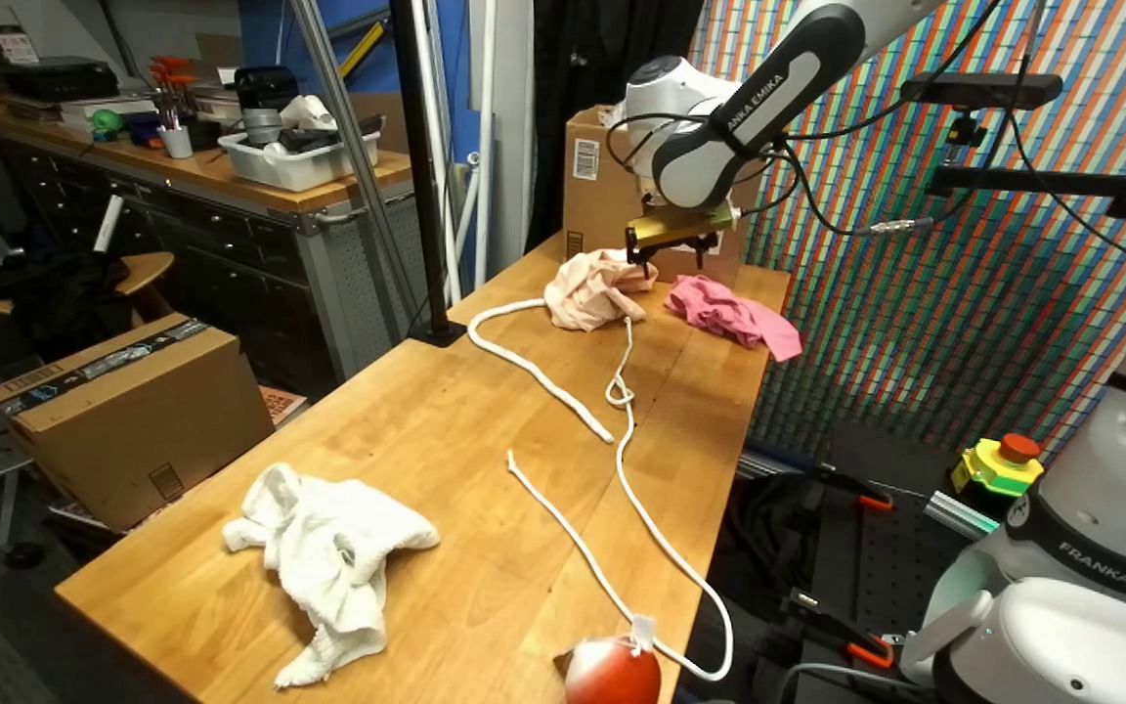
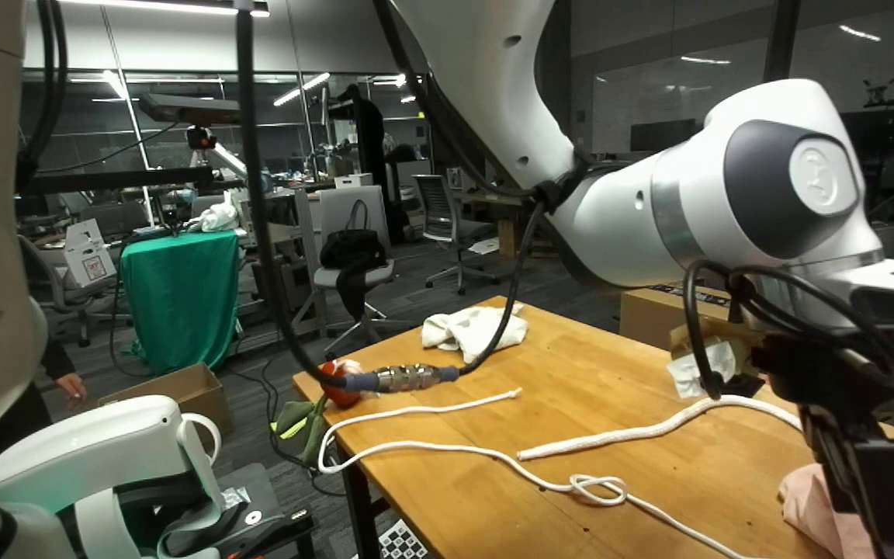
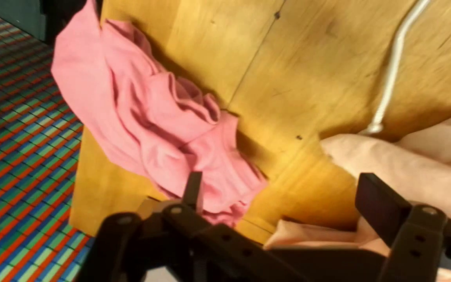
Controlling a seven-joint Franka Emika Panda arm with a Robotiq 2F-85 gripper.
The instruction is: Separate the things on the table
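A pink cloth (image 1: 731,315) lies crumpled near the table's far edge; it also shows in the wrist view (image 3: 143,113). A peach cloth (image 1: 594,291) lies beside it, apart from it, and shows in the wrist view (image 3: 409,164). A thick white rope (image 1: 514,357) runs out from the peach cloth. A thin white cord (image 1: 627,460) with a loose knot ends near that cloth. A white cloth (image 1: 338,557) and a red-and-white round object (image 1: 617,675) are at the opposite end. My gripper (image 1: 672,264) is open and empty above the gap between the pink and peach cloths.
A cardboard box (image 1: 602,186) stands behind the gripper at the table's far end. A black post (image 1: 431,196) rises at the table's side. A patterned curtain (image 1: 915,323) hangs beside the table. Part of the pink cloth reaches the table edge (image 3: 77,188).
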